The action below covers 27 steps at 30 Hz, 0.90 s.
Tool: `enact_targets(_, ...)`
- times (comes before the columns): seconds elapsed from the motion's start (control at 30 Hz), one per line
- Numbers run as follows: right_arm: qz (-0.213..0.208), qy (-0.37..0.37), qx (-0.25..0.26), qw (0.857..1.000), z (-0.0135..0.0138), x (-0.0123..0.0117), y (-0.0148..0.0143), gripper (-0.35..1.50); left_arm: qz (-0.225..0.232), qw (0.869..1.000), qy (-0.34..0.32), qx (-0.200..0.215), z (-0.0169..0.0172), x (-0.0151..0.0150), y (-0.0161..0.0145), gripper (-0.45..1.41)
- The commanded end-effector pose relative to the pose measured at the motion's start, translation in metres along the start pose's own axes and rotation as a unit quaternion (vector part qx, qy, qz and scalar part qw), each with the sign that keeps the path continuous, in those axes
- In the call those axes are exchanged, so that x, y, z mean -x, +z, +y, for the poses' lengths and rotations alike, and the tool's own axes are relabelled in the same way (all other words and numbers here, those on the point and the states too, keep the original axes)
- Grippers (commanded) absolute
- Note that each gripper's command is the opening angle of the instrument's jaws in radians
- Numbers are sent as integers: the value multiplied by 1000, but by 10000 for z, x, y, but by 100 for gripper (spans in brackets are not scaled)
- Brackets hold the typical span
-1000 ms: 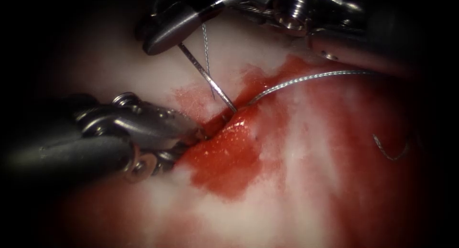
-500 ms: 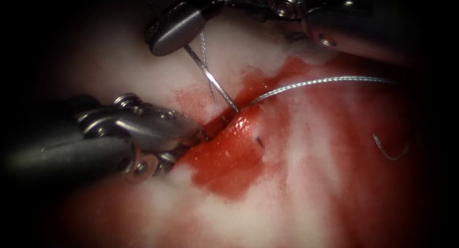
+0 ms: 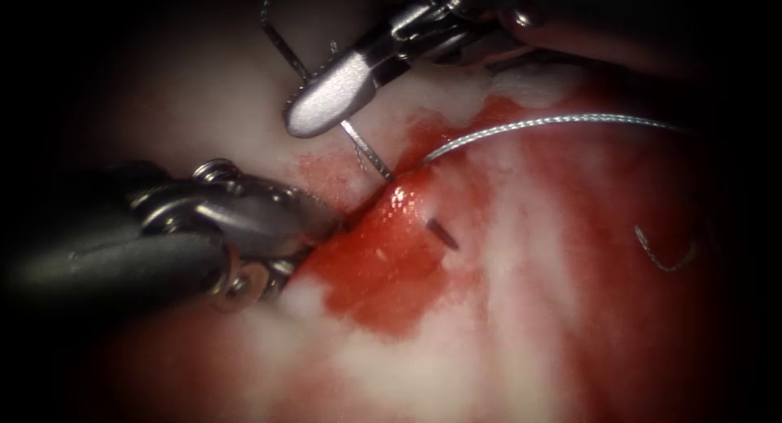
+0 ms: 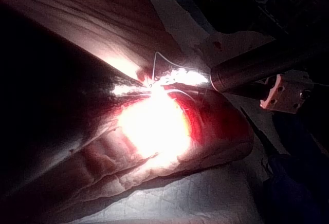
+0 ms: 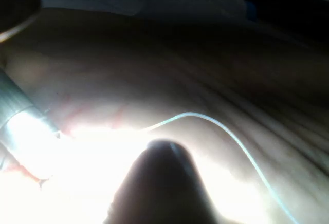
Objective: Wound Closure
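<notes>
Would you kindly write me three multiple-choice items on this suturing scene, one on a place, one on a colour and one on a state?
1. Where does the needle's tip show?
A. left of the cut
B. right of the cut
C. in the left tool

2. The fluid on the tissue is
A. green
B. red
C. blue

3. The right tool is
A. shut on the needle
B. open and empty
C. shut on the thread

Key: B, the dark tip pokes out of the tissue right of the cut; B, a red pool lies beside the cut; A, its jaws clamp the needle partway along, above the cut.
</notes>
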Motion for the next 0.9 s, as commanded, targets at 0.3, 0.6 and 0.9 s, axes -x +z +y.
enact_targets(0.3,32,189,-41,981,3,17,6,-35,0,1000,-1,-2,0,12,0,-45)
enact_targets(0.6,77,311,-48,946,3,35,5,-35,3,1000,0,-5,2,13,-1,-45)
enact_targets(0.9,78,310,-47,946,2,40,-6,-35,-24,997,66,19,7,29,-17,64)
